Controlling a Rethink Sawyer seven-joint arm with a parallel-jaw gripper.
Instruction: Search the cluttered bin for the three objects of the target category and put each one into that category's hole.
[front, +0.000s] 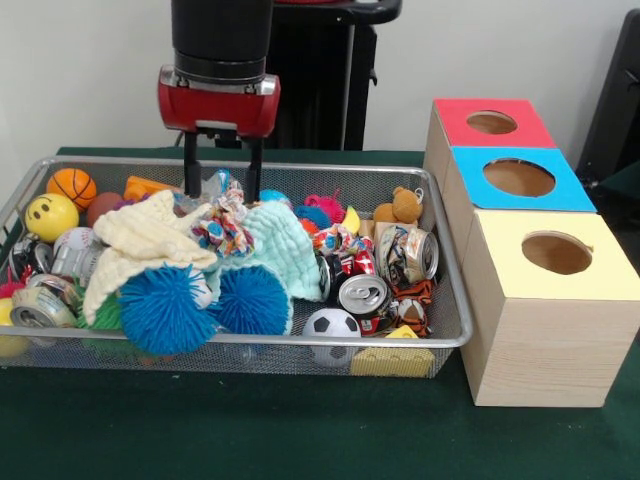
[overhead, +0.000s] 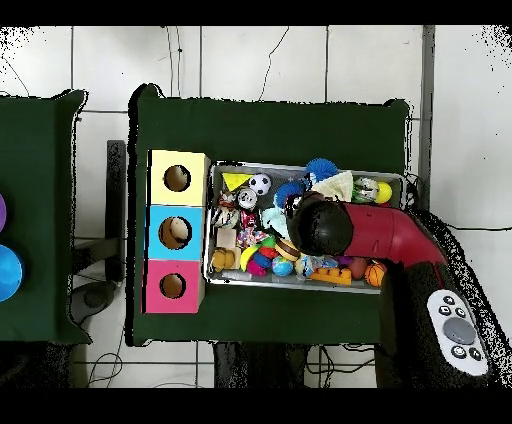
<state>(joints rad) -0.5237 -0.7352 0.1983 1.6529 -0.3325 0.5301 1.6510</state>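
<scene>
Wire mesh forms the bin (front: 455, 325) you are working in, and everything below is placed against it. From the front view you can see the gripper (front: 222, 170) hanging over the middle of the bin, its two black fingers (front: 189, 163) apart with nothing between them, tips just above a knotted rope toy (front: 222, 225). The overhead view hides this: there the red arm (overhead: 395, 232) covers the middle of the bin (overhead: 310, 167) and the fingers are out of sight.

Inside the bin, the front view shows two blue spiky balls (front: 165, 310) at the front, a soccer ball (front: 332, 324) beside them, crushed cans (front: 364, 295) toward the box side, a basketball (front: 72, 187) and a yellow smiley ball (front: 51, 216) at the opposite end.

Just beside the bin stands a row of three wooden boxes, each with one hole: yellow box (front: 556, 255), blue box (front: 519, 178), red box (front: 491, 122). Only overhead can you look straight into the holes (overhead: 174, 232).
</scene>
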